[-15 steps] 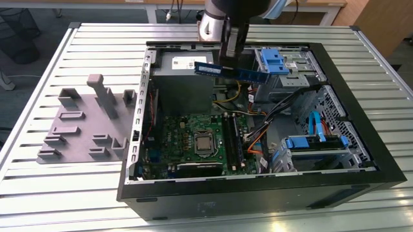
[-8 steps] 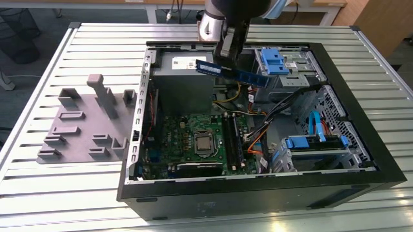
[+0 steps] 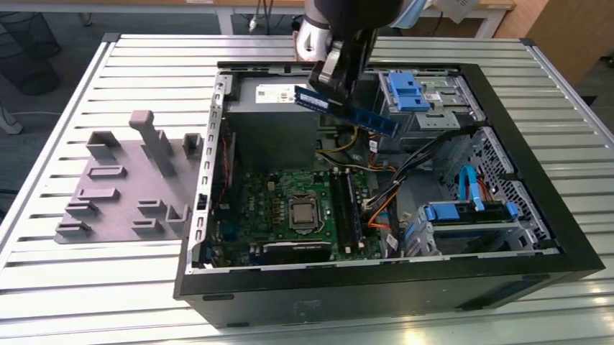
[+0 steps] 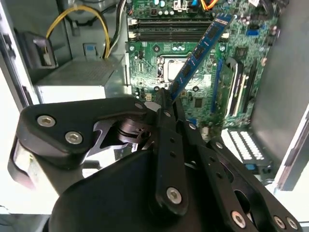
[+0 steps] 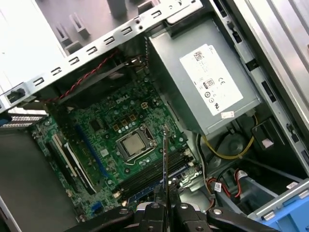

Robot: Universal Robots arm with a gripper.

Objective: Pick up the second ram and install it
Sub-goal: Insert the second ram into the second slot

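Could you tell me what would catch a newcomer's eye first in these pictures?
The open case on the slatted table stands out first, with its green motherboard bare inside. Above it the gripper holds a blue ram, tilted in the air over the case. A grey fixture lies on the table beside the case, at the exterior view's left.

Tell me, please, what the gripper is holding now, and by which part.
The gripper holds the second ram, clamped near its middle; both ends of the stick jut out free above the motherboard.
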